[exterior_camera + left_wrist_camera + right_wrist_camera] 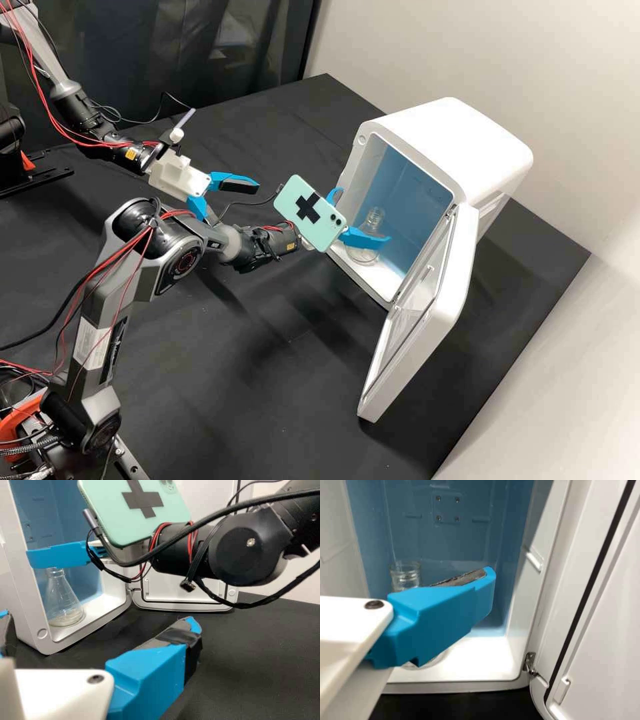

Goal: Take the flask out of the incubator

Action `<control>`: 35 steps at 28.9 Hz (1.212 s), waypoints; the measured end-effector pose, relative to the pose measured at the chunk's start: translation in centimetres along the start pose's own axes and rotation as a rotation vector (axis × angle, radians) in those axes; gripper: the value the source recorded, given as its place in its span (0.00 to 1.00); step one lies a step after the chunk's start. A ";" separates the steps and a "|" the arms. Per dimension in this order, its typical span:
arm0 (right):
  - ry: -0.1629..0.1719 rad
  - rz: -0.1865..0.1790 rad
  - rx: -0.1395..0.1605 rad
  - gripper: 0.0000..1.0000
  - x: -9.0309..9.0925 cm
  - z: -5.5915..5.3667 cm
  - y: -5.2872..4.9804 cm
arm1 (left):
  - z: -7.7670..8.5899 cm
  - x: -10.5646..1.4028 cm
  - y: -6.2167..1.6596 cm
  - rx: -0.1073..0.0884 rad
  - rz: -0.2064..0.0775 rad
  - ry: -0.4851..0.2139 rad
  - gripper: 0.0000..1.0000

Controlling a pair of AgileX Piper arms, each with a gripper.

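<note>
R gripper (pixel 350 217): fingers spread, reaching inside the incubator (pixel 453 140). One finger (pixel 440 615) sits just in front of the flask (pixel 373 223); can't tell if it's touching the glass. Flask is upright on the incubator floor, blue interior behind it. Door (pixel 427 300) is wide open. Your L gripper (pixel 217 192): fingers spread too, nothing in them, hovering over the bench (pixel 267 347) apart from the incubator.

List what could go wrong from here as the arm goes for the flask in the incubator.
1. The right gripper, open inside the incubator, has a finger close by the glass flask; a misjudged close could tip it.
2. The mint-green phone on that wrist sits at the opening's rim and could catch there on the way out.
</note>
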State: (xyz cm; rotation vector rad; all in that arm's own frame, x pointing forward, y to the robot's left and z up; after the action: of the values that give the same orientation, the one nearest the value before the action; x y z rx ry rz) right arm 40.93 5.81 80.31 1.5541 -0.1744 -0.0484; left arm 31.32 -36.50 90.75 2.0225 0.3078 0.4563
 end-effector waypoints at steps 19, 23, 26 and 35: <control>-0.084 -0.098 -0.062 1.00 1.5 0.6 -1.4 | -0.1 0.1 -0.25 0.001 -0.008 0.002 1.00; -0.097 -0.100 -0.058 1.00 1.5 1.3 -1.3 | 0.1 0.2 -0.51 0.003 -0.016 -0.003 1.00; -0.122 -0.095 -0.026 1.00 1.3 2.2 -1.0 | 0.2 0.2 -0.55 0.005 -0.017 -0.008 1.00; -0.131 -0.102 0.053 1.00 -0.7 3.5 0.5 | 0.3 0.2 -0.55 0.006 -0.017 -0.009 1.00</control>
State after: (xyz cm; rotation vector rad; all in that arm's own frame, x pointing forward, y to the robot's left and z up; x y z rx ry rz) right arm 39.75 2.42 80.74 1.6127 -0.2011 -0.2276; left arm 31.58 -36.38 90.19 2.0261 0.3212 0.4355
